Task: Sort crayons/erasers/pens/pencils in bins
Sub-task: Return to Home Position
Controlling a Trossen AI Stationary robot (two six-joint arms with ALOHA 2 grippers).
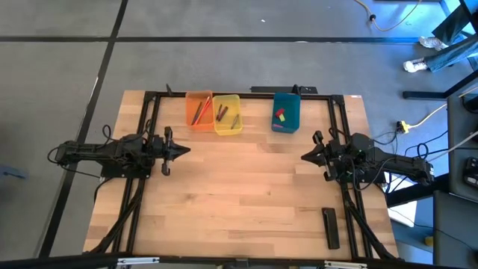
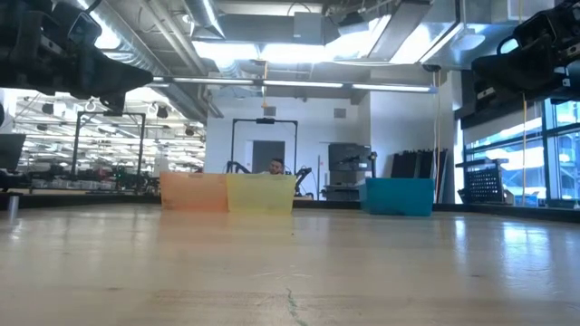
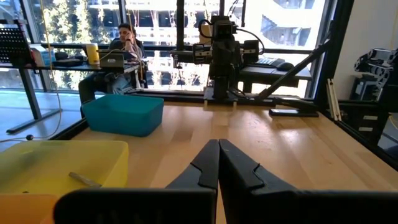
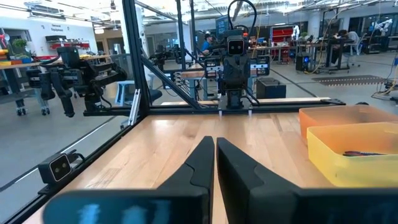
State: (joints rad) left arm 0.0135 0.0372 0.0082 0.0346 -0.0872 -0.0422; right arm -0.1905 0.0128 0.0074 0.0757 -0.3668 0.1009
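High view: bins [image 1: 226,113] on wooden table [image 1: 246,194]; grey floor [image 1: 224,67]

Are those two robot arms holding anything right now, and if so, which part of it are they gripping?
Nothing is held. The left gripper and the right gripper are both shut on nothing, raised above the table.

Daylight floods in through the tall windows [image 3: 155,25] past the far side, bright enough that the panes wash out pale. Overhead, the ceiling lights [image 2: 272,52] blaze and flare, and against them the left arm [image 2: 54,50] and right arm [image 2: 535,54] read as near-black silhouettes. Seen from above, the counter [image 1: 246,194] is evenly lit, with only faint, soft shadows beneath the arms. Its wood carries a pale sheen. The orange bin [image 2: 192,192] and yellow bin [image 2: 261,194] glow, backlit through their walls.
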